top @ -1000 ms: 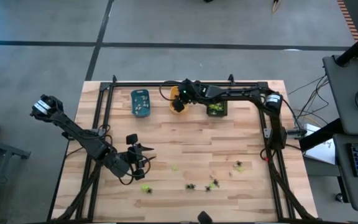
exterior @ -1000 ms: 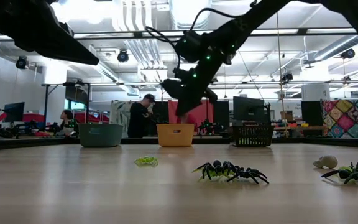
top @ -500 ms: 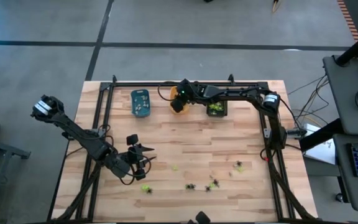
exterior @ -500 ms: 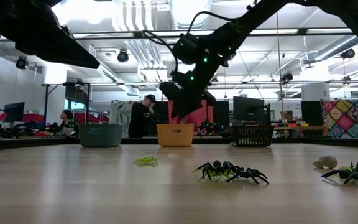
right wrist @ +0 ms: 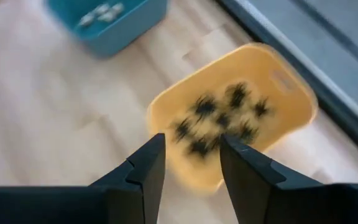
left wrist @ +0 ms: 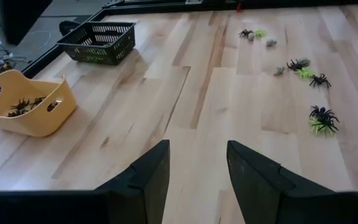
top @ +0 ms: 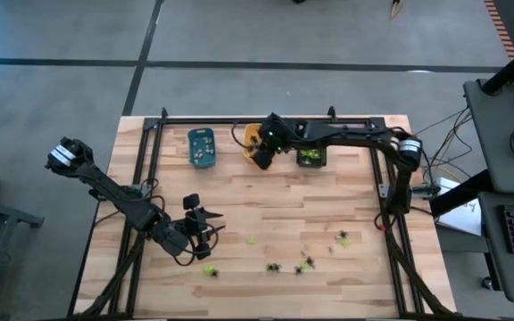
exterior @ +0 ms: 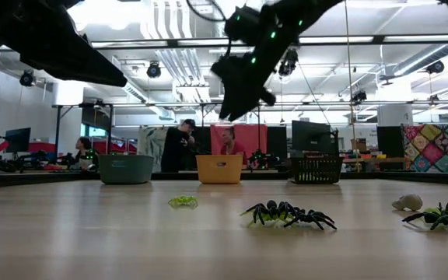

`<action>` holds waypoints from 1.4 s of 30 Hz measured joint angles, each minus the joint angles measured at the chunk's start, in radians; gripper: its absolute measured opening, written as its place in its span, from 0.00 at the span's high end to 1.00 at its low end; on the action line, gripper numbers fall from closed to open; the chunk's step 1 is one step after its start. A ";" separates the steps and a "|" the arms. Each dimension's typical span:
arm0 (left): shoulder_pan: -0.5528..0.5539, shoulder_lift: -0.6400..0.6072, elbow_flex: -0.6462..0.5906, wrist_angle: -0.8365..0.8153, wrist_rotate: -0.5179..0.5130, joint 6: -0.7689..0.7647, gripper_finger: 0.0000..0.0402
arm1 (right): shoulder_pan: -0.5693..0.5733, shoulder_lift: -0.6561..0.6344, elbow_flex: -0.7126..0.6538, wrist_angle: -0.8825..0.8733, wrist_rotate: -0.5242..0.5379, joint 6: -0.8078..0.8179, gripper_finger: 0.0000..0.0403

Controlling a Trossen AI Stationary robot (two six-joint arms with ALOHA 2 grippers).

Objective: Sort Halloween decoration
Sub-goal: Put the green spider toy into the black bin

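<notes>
Wooden planks make up the table (top: 266, 209), seen from above with three small trays in a row at its far edge: a blue tray (top: 202, 147) with pale figures in it, an orange tray (top: 252, 143) partly under the right gripper (top: 263, 153), and a black tray (top: 310, 158) with yellow-green figures. Loose spider figures (top: 303, 264) lie scattered near the front edge. The left gripper (top: 196, 234) hovers at front left, holding nothing.

From table height, a black spider (exterior: 288, 213) sits in front, a yellow-green one (exterior: 183, 201) behind it; the trays stand far back, with people beyond.

The left wrist view shows that gripper's fingers (left wrist: 148, 180) apart and empty.

The right wrist view shows fingers (right wrist: 143, 171) apart, empty, above the orange tray (right wrist: 284, 84), which holds black spiders (right wrist: 219, 121).
</notes>
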 joint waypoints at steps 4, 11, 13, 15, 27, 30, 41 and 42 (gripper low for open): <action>0.000 0.000 0.000 0.006 0.000 -0.011 0.64 | 0.063 -0.065 0.000 -0.114 -0.004 0.014 0.67; 0.000 0.006 0.000 0.033 0.013 -0.044 0.64 | 0.206 -0.136 -0.001 -0.250 -0.003 0.083 0.69; 0.000 0.018 0.000 0.060 0.017 -0.044 0.64 | 0.256 -0.144 -0.005 -0.248 -0.003 0.104 0.70; 0.000 0.035 0.000 0.086 0.019 -0.043 0.64 | 0.306 -0.145 -0.011 -0.248 -0.003 0.115 0.69; -0.001 0.163 0.025 0.174 0.053 -0.037 0.64 | 0.572 -0.145 -0.112 -0.108 0.117 0.279 0.71; -0.001 0.211 0.056 0.176 0.053 -0.035 0.64 | 0.615 -0.145 -0.142 -0.070 0.122 0.329 0.70; -0.001 0.428 0.193 0.175 0.054 0.038 0.68 | 0.699 -0.145 -0.288 0.122 0.138 0.518 0.71; -0.001 0.446 0.200 0.175 0.054 0.038 0.68 | 0.703 -0.145 -0.301 0.147 0.137 0.538 0.71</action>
